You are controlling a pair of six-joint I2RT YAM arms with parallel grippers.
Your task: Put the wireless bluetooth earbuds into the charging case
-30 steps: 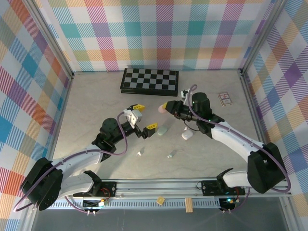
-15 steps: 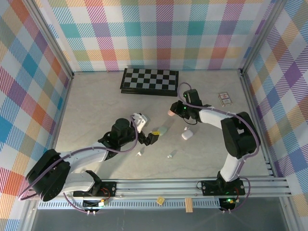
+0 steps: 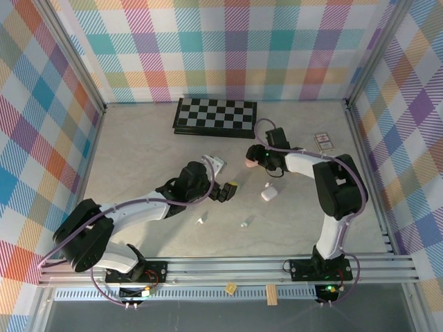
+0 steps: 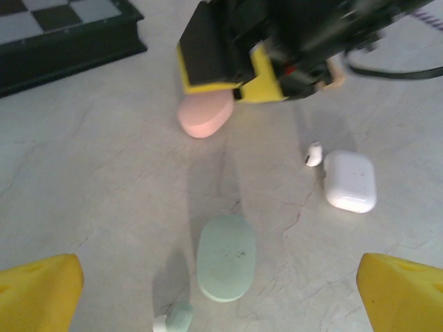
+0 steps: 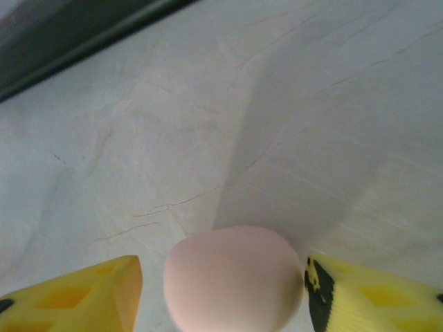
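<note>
Top external: my left gripper (image 3: 225, 191) and right gripper (image 3: 250, 160) reach mid-table; earbuds (image 3: 245, 223) lie loose nearby.
Left wrist: jaws spread wide, mint case (image 4: 226, 257) ahead between them.
Right wrist: fingers released, straddling pink case (image 5: 235, 277).
Judged step: securing cases. Next move: close squarely.

Tabletop (image 4: 83, 180) — matt, stone-like, hairline-veined. On it, the pink case (image 4: 205, 115) looks smooth matt plastic; the white case (image 4: 350, 181) near it — slightly glossier.

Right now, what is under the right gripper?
The pink case sits on the table between the open fingers of the right gripper. Its underside and contents are hidden.
</note>
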